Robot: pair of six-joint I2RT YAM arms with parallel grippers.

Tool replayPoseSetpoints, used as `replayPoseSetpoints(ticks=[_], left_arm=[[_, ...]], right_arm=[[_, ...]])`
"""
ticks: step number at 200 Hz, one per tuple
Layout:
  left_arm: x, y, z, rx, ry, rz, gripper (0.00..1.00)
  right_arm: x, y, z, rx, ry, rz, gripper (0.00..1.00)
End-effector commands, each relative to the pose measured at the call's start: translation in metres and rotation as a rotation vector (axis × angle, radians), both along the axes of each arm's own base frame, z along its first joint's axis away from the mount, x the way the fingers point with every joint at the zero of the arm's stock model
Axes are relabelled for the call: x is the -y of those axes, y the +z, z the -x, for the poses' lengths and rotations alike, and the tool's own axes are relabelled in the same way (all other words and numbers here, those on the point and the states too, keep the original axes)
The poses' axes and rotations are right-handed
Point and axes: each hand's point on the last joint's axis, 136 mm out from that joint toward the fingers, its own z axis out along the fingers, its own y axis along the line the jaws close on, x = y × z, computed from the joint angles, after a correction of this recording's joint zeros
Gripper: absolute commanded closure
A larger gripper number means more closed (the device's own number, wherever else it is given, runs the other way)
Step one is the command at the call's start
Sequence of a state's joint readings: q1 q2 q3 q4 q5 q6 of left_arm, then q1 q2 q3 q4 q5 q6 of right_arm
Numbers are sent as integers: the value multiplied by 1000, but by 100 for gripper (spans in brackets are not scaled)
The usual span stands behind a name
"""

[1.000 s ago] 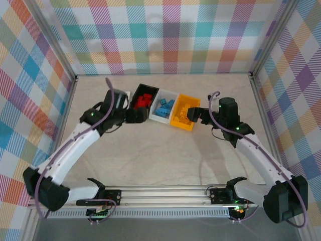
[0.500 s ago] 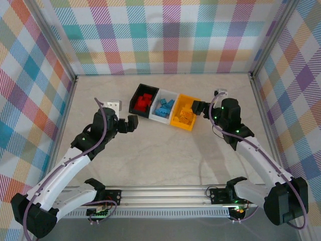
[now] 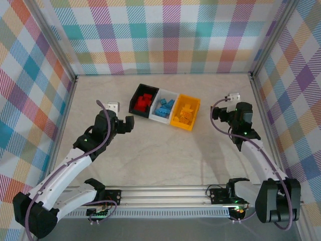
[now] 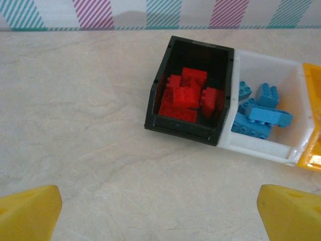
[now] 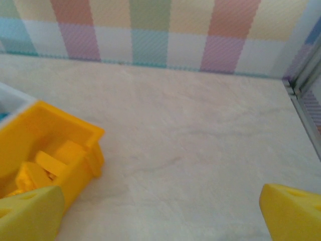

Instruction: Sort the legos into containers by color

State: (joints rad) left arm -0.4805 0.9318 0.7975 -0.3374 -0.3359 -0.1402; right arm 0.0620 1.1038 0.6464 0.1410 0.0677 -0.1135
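Both arms have pulled back within the last second. The left fingers (image 3: pixel 128 123) were against the near-left corner of the black bin (image 4: pixel 180 131) and now stand apart from it, to its left and nearer the bases. The right fingers (image 3: pixel 220 114) were at the right side of the yellow-orange bin (image 5: pixel 93 158) and have withdrawn toward the right wall. Both sets of fingers are spread wide and carry nothing.

The counter (image 3: pixel 160 160) between the arms and the bins bears no loose brick that can be made out.

Further back, the three bins sit in a row, side walls touching. Red bricks (image 4: pixel 188 93) lie in the black bin, blue bricks (image 4: pixel 258 113) in the white bin (image 4: pixel 256 148), and yellow-orange bricks (image 5: pixel 50 158) in the yellow-orange bin.

Judgement: sorting looks complete, one colour per bin. The retreat with empty fingers fits a finished task rather than a fresh pick.
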Motion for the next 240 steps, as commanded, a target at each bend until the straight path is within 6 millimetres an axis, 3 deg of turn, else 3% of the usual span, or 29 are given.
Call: replayPoseSetpoints(ticks=[1,49,99,141,155,179,214,240], left_arm=[[-16,13,-8,79,68,27,0],[-37,4,-10,105,132,48,0],[-58,-10,-11,100,162,-66,0],[-76,-15,-18,101,166,-200,0],[-86,-26,-23,85,179,-269,0],[-100,-45,-34,80,235,-195,0],[-103,-83,-56,15,249,-188,0],[-103,-100,-73,-14,245,-190,0]], right_arm=[[-1,-18,-11,-6,19,-1,0],[-6,-62,-29,-91,22,-53,0],[-7,-89,-36,-122,5,-92,0],[-12,-92,-31,-99,35,-95,0],[-13,-92,-30,-99,42,-99,0],[-16,-91,-29,-100,61,-101,0],[-19,-92,-30,-107,81,-102,0],[-23,-94,-31,-119,104,-102,0]])
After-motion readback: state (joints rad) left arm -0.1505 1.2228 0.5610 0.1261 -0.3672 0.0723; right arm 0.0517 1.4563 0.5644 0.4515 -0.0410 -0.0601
